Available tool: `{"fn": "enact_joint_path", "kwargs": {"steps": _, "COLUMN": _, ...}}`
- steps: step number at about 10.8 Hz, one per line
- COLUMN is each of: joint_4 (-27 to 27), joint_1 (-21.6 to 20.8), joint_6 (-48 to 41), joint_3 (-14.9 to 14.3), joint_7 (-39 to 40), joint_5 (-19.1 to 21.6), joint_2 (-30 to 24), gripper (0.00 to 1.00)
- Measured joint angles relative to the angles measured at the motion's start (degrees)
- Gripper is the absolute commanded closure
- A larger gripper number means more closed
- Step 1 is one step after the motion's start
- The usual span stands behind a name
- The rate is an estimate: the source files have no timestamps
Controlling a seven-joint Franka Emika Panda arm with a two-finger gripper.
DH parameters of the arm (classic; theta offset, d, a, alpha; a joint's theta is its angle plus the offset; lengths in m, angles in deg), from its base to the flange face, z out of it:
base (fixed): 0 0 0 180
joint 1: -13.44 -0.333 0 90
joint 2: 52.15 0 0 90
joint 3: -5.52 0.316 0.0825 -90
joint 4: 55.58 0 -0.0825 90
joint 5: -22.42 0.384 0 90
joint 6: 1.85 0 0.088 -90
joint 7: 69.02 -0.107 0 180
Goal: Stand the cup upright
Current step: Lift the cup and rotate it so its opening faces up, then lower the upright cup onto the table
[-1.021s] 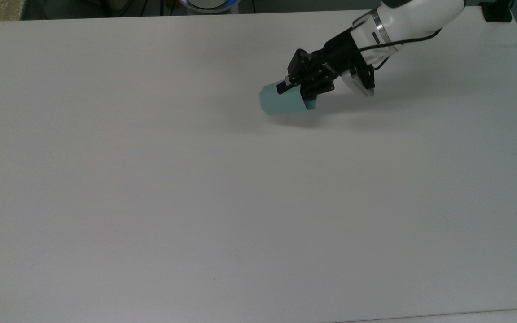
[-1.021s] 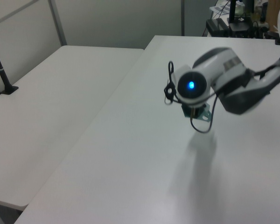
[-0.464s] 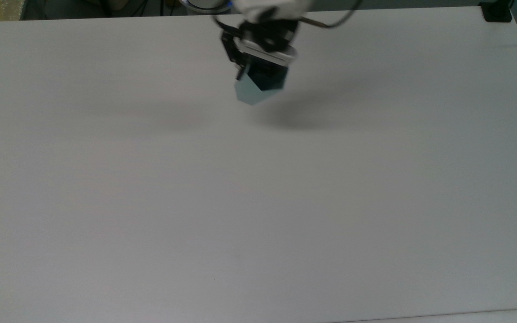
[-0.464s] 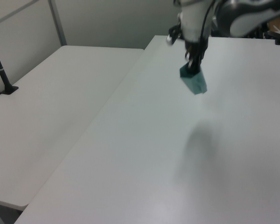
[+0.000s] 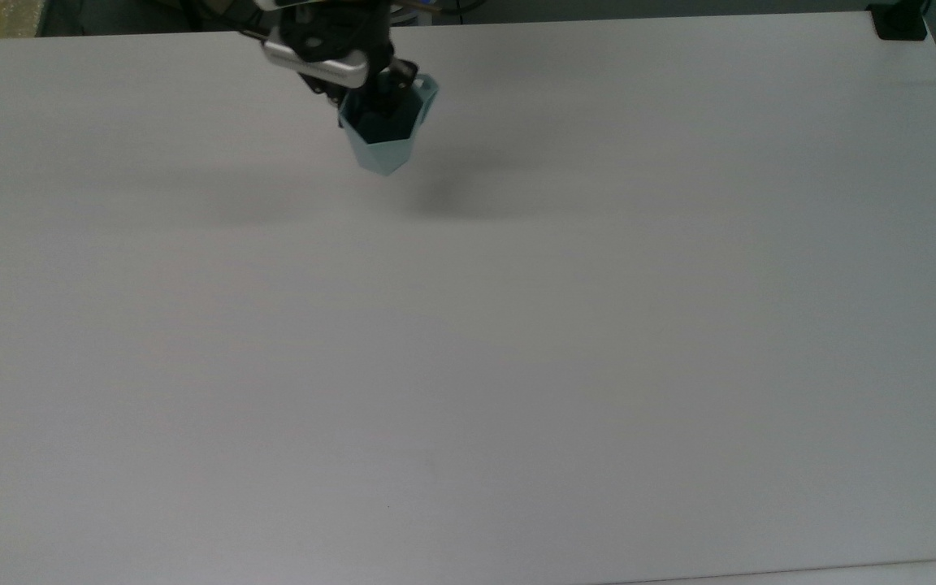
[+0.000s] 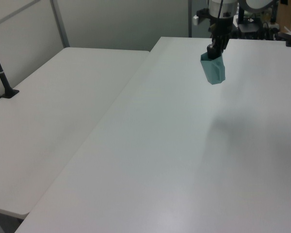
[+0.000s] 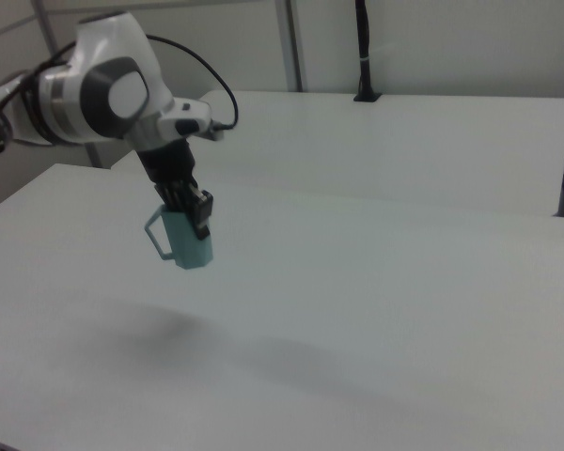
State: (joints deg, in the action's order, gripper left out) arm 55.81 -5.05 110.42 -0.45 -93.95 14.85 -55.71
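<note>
The pale teal faceted cup [image 5: 380, 153] hangs in the air above the white table [image 5: 517, 366], mouth up and base down, slightly tilted. My gripper [image 5: 381, 91] is shut on the cup's rim, one finger reaching inside the mouth. In the left view the cup [image 6: 214, 71] hangs under the gripper [image 6: 215, 50] near the table's far end. In the right view the cup [image 7: 191, 242] is well clear of the tabletop, its small handle [image 7: 154, 231] pointing to the right view's left, with the gripper [image 7: 196, 209] on top. The cup's shadow lies on the table below.
A second white table [image 6: 53, 111] stands beside this one, with a black post [image 6: 0, 68] clamped to it. A black clamp [image 5: 899, 20] sits at the far right corner in the top view. The robot's base and cables are past the far edge.
The cup lay on its side in the gripper near the table. The arm has swung toward the top view's left and lifted, turning the cup mouth up in the air.
</note>
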Motion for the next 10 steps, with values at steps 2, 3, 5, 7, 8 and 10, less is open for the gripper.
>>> {"fn": "enact_joint_path", "kwargs": {"steps": 2, "joint_4": 5.22, "joint_1": 3.78, "joint_6": 7.04, "joint_3": -0.06, "joint_7": 0.93, "joint_5": 2.54, "joint_2": 0.06, "gripper": 1.0}}
{"fn": "enact_joint_path", "kwargs": {"steps": 3, "joint_4": 7.36, "joint_1": 4.99, "joint_6": 10.24, "joint_3": -0.33, "joint_7": 1.0, "joint_5": 3.18, "joint_2": 0.17, "gripper": 1.0}}
{"fn": "enact_joint_path", "kwargs": {"steps": 5, "joint_4": 12.56, "joint_1": 5.8, "joint_6": 16.73, "joint_3": -1.84, "joint_7": 1.16, "joint_5": 3.4, "joint_2": 0.51, "gripper": 1.0}}
{"fn": "enact_joint_path", "kwargs": {"steps": 7, "joint_4": 15.7, "joint_1": 5.82, "joint_6": 19.95, "joint_3": -2.51, "joint_7": 1.67, "joint_5": 3.4, "joint_2": 0.98, "gripper": 1.0}}
{"fn": "enact_joint_path", "kwargs": {"steps": 8, "joint_4": 16.04, "joint_1": 5.82, "joint_6": 20.32, "joint_3": -2.51, "joint_7": 1.75, "joint_5": 3.4, "joint_2": 1.32, "gripper": 1.0}}
{"fn": "enact_joint_path", "kwargs": {"steps": 10, "joint_4": 16.24, "joint_1": 5.73, "joint_6": 20.55, "joint_3": -2.51, "joint_7": 1.87, "joint_5": 3.4, "joint_2": 1.79, "gripper": 1.0}}
